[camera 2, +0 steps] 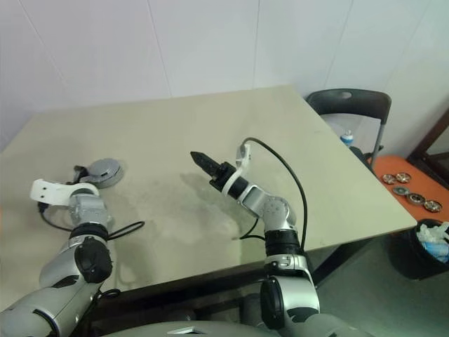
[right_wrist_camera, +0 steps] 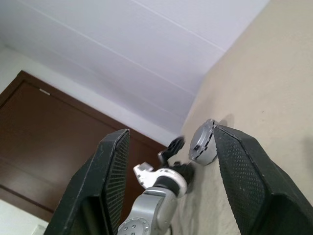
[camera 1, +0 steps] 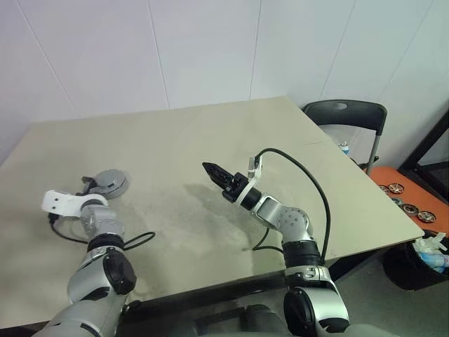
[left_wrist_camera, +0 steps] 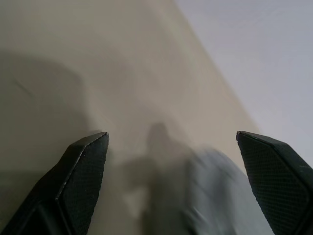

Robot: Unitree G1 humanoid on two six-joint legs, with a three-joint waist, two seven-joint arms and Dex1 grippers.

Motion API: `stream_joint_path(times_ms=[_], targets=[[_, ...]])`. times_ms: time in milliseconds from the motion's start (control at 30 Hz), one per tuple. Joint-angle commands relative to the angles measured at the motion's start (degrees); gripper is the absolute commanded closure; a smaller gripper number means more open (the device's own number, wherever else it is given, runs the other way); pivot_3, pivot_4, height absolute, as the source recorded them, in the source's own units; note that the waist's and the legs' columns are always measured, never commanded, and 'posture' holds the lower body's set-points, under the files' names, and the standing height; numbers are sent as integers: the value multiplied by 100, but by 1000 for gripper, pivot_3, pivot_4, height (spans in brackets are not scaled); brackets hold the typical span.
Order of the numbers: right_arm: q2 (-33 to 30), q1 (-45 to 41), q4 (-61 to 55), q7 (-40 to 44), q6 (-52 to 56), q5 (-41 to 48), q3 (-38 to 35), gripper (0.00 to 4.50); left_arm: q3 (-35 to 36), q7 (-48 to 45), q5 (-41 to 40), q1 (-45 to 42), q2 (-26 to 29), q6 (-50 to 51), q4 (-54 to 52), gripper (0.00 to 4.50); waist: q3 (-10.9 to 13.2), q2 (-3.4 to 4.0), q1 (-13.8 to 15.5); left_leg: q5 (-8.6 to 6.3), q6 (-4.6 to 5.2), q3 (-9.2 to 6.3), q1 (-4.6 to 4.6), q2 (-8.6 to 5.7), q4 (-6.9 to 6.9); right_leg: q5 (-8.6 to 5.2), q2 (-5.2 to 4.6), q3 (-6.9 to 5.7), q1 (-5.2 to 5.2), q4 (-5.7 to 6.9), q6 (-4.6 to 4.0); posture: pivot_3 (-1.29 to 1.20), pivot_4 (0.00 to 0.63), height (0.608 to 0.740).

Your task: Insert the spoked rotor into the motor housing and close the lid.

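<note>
Grippers first, since they sit nearest us: our left gripper point(camera 1: 88, 184) has its jaws spread wide and holds nothing, while our right gripper point(camera 1: 212, 170) hovers over mid-table, part open and also empty. Just beyond the left fingertips sits the grey motor housing point(camera 1: 110, 183) on the table point(camera 1: 210, 133), lid apparently down; we cannot tell whether the spoked rotor is inside. Our left arm is plainly the nearer one, with the housing straight ahead of it. Far right, small wheels point(camera 1: 407, 200) lie on an orange surface beside a chair point(camera 1: 345, 116).
</note>
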Motion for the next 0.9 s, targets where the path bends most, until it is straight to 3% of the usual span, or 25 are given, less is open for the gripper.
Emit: stream_joint_path(times_ms=[33, 233, 333, 467, 600, 700, 800, 900], targets=[[28, -94, -30, 81, -54, -18, 34, 1654, 7, 111, 175, 63, 339, -206, 49, 24, 0, -1, 31, 0, 0, -1, -2, -1, 1, 0, -1, -1, 0, 0, 0, 0, 0, 740], [1, -95, -14, 78, -93, -102, 35, 1654, -317, -2386, -27, -286, 350, 488, -354, 24, -1, -4, 245, 0, 0, -16, -17, -19, 10, 1, -13, -23, 0, -6, 2, 0, 0, 740], [-128, -47, -146, -14, -280, -368, 124, 1654, -897, -3485, 216, -211, 197, 852, -775, 24, -2, -5, 321, 0, 0, -18, -19, -23, 11, 2, -13, -26, 3, -11, 3, 0, 0, 740], [-448, 90, -451, -107, -537, -763, 251, 1654, -1668, -4727, 320, 228, -83, 1447, -1761, 24, -1, -4, 319, 0, 1, -17, -20, -26, 9, 2, -17, -22, 3, -15, 3, 0, 0, 740], [-960, 223, -555, -325, -1068, -1596, 568, 1654, -2806, -5861, 324, 1192, -335, 2425, -3454, 24, 1, 1, 267, -3, 6, -7, -18, -21, 2, 2, -18, -5, -1, -19, 3, 0, 0, 740], [-1088, 227, -544, -341, -1216, -1786, 608, 1654, -2938, -5899, 211, 1483, -413, 2692, -3977, 24, 2, 1, 241, -3, 6, -4, -17, -13, 2, 2, -12, -2, -3, -15, 3, 0, 0, 740], [-1017, 238, -515, -327, -1239, -1826, 627, 1654, -2635, -5325, 337, 1386, -447, 2305, -3807, 24, 2, 1, 236, -1, 3, -5, -11, -1, 6, 7, 0, -4, -1, -11, -6, 0, 0, 740], [-869, 175, -266, -174, -1353, -2024, 898, 1654, -2058, -4678, 43, 1122, -493, 2034, -3810, 551, 2, -1, 263, 3, -4, -8, -7, 5, 10, 9, 7, -7, 3, -11, -9, 0, 0, 740]])
